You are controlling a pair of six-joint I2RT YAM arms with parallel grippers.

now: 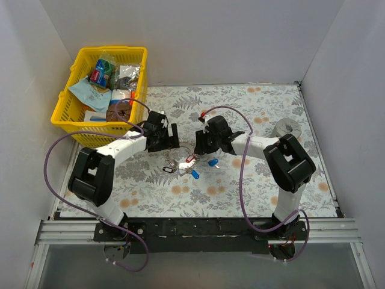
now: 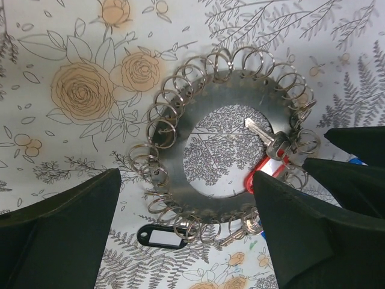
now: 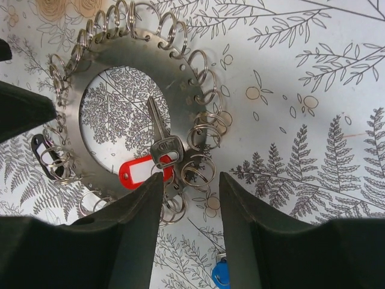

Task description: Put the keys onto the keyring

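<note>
Keyring (image 2: 228, 90) lies flat below left hand (image 2: 186, 174), between its spread fingers.

The keyring (image 2: 222, 90), a flat silvery metal ring rimmed with many small split rings, lies flat on the flowered tablecloth (image 2: 78, 90), a silver key (image 3: 157, 126) with a red tag (image 3: 139, 173) resting across its opening, while one blue-headed key lies loose just beside it.

My work cell: 3 plain white walls (image 1: 198, 36) enclose a floral-print tabletop (image 1: 156, 198) under even, diffuse light.
</note>
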